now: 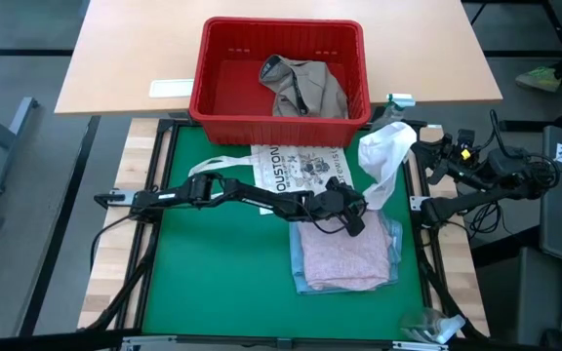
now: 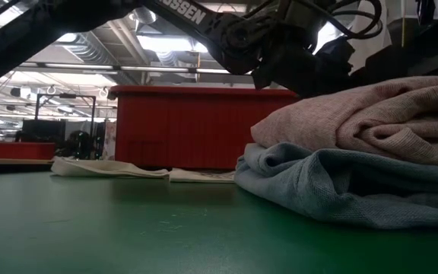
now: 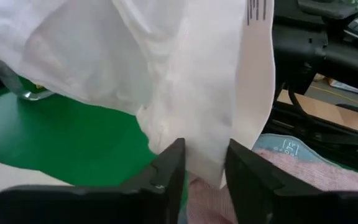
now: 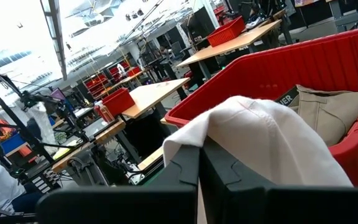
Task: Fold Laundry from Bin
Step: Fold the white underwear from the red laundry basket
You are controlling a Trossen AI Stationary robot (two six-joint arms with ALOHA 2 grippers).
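Note:
The red bin (image 1: pixel 213 88) stands at the table's far side with a khaki-grey garment (image 1: pixel 305 86) lying in it. Level with the bin's right corner, my right gripper (image 4: pixel 199 163) is shut on a white garment (image 1: pixel 386 148), which hangs down toward the mat. My left gripper (image 3: pixel 205 177), reaching in from the left, is closing. Its fingers stand on either side of that garment's hanging lower end (image 3: pixel 204 149). Just beneath lies a folded pink piece (image 1: pixel 344 255), resting on a folded light blue piece (image 2: pixel 333 183). My right gripper pinches the white garment's bunched upper end (image 4: pixel 229 121) between its two fingers. The fingers come in level from the table's right side. The cloth drapes over the fingertips, is lifted clear and hangs slack below. I cannot tell whether my left gripper's fingers touch the cloth between them.
The white tote bag (image 1: pixel 296 168) printed "HOUSTON" lies flat on the green mat (image 1: pixel 213 263) in front of the bin. A crumpled clear item (image 1: pixel 427 327) sits at the near right corner. A white slip (image 1: pixel 172 88) lies on the wooden table left of the bin.

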